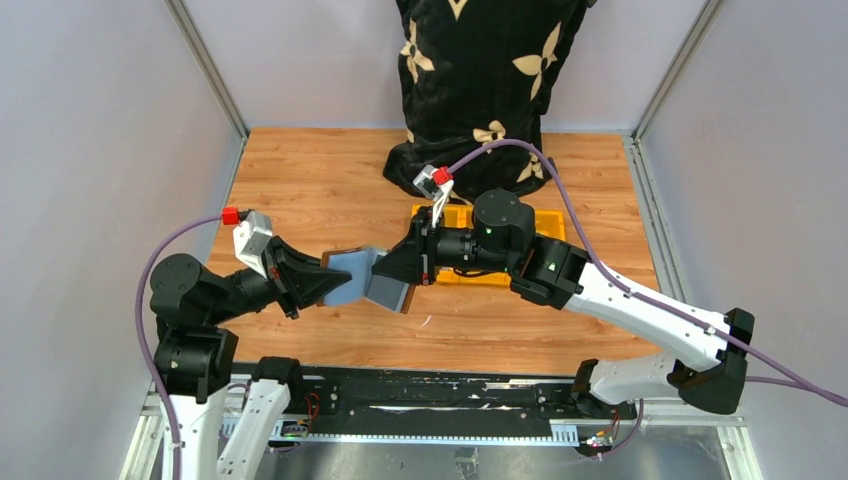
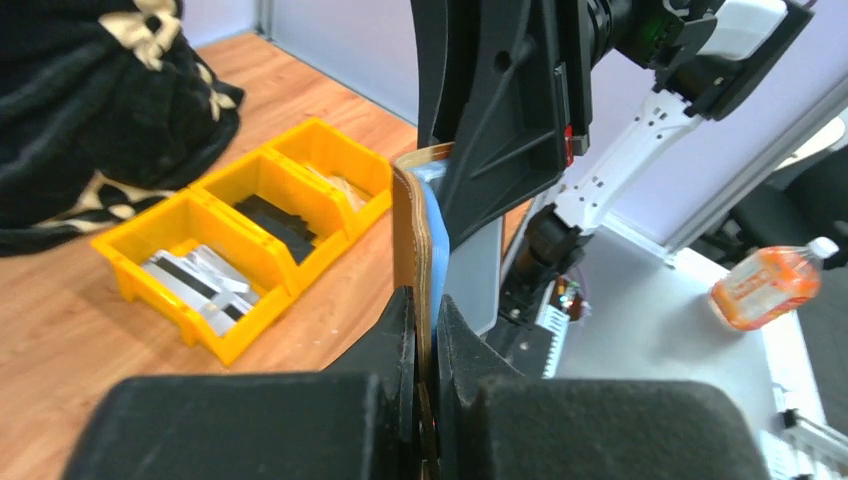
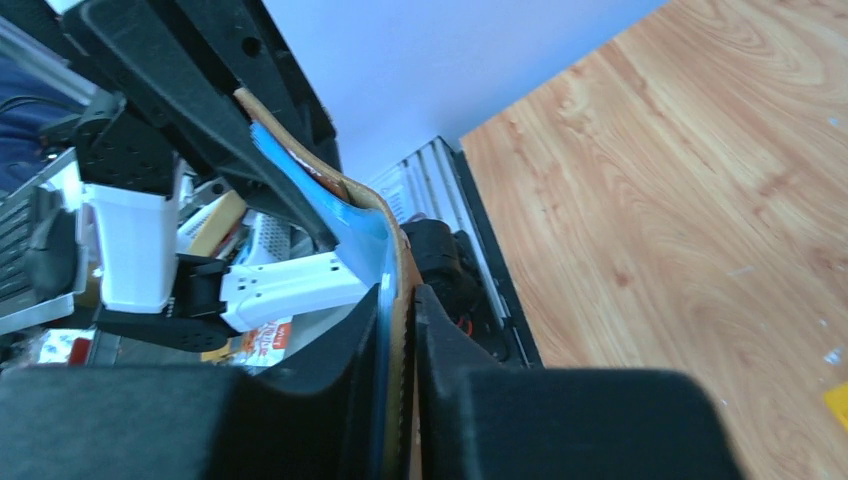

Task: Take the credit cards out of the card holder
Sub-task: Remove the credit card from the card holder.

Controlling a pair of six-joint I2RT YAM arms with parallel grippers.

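Note:
The brown card holder (image 1: 352,276) hangs unfolded above the table between both arms, its blue-grey inner side up. My left gripper (image 1: 333,284) is shut on its left flap. In the left wrist view the brown edge (image 2: 409,225) runs up from my left gripper (image 2: 425,312). My right gripper (image 1: 398,272) is shut on the right flap, and the right wrist view shows the brown and blue layers (image 3: 372,205) pinched in my right gripper (image 3: 398,302). Grey credit cards (image 2: 196,281) with a dark stripe lie in a yellow bin. I cannot tell whether any card sits inside the holder.
The yellow bins (image 2: 232,343) stand in a row behind the right arm (image 1: 548,222); the middle one holds dark cards (image 2: 270,226). A black cloth bag with gold flowers (image 1: 480,70) stands at the back. An orange bottle (image 2: 768,287) lies off the table.

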